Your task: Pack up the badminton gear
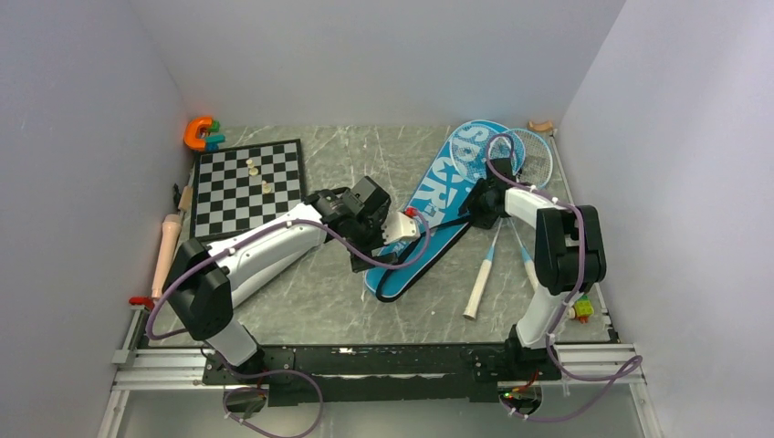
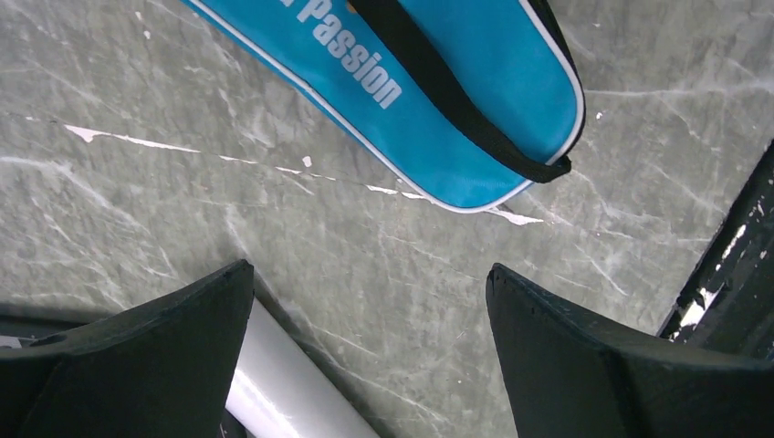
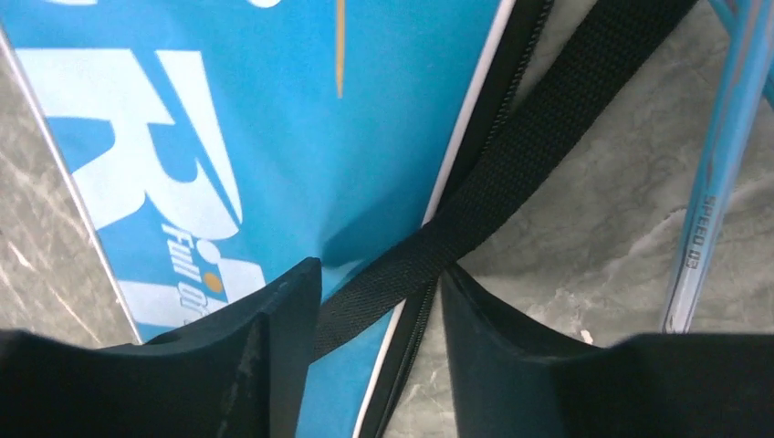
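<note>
The blue SPORT bag (image 1: 436,205) lies slantwise on the marble table, wide end far right, narrow end (image 2: 456,119) near. Its black strap (image 3: 511,173) runs between my right gripper's (image 1: 482,206) jaws at the bag's right edge. The jaws stand partly apart around the strap and the zip (image 3: 379,306). My left gripper (image 1: 402,228) is wide open and empty over the table by the bag's narrow end (image 2: 370,278). Two light-blue rackets lie right of the bag, heads (image 1: 534,155) far, white handle (image 1: 477,290) near. One shaft (image 3: 716,182) shows in the right wrist view.
A chessboard (image 1: 228,196) with small pale pieces (image 1: 265,187) lies far left. A rolling pin (image 1: 168,248) lies along the left wall. An orange-green toy (image 1: 201,134) sits in the far left corner. A white round bar (image 2: 283,388) shows by my left finger; I cannot tell what it is.
</note>
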{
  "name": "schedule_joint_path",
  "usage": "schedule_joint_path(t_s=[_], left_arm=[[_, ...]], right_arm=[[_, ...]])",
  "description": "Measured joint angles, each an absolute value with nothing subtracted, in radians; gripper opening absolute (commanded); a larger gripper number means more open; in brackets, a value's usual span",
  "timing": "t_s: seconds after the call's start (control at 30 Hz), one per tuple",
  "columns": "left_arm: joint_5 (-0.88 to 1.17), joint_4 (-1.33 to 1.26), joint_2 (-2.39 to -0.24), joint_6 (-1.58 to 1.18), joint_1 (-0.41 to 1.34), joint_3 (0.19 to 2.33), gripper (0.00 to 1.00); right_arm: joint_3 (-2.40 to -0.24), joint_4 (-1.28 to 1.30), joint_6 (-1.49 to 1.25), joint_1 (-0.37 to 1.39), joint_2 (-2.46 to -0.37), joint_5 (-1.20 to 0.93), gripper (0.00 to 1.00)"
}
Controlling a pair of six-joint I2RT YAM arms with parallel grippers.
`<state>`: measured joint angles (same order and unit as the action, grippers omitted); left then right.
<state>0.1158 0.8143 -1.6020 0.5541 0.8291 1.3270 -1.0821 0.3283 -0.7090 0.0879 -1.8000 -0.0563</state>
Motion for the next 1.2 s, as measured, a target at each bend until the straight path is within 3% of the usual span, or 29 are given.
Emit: schedule_joint_path(t_s=[0.17,0.33,0.83,1.2], left_arm=[[0.086,0.761,-1.599,0.525,0.829,1.305,0.99],[0.076,0.707,-1.575,0.503,0.828,1.201,1.0],[0.107,0.588,-1.616,0.472,0.762,1.116,0.99],[0.134,0.558,-1.761,0.398,0.84,1.228,0.99]], right_arm=[[-1.083,0.316,-0.707,0.13,-1.815,-0.027,0.16],[-1.087,0.288,-0.719,0.249,-1.822,-0.003,0.02],[-0.984,0.292,-0.754,0.43,-1.705,-0.04,0.0],[-0.978,0.29,-0.817,0.47,-1.688,-0.091,0.0]])
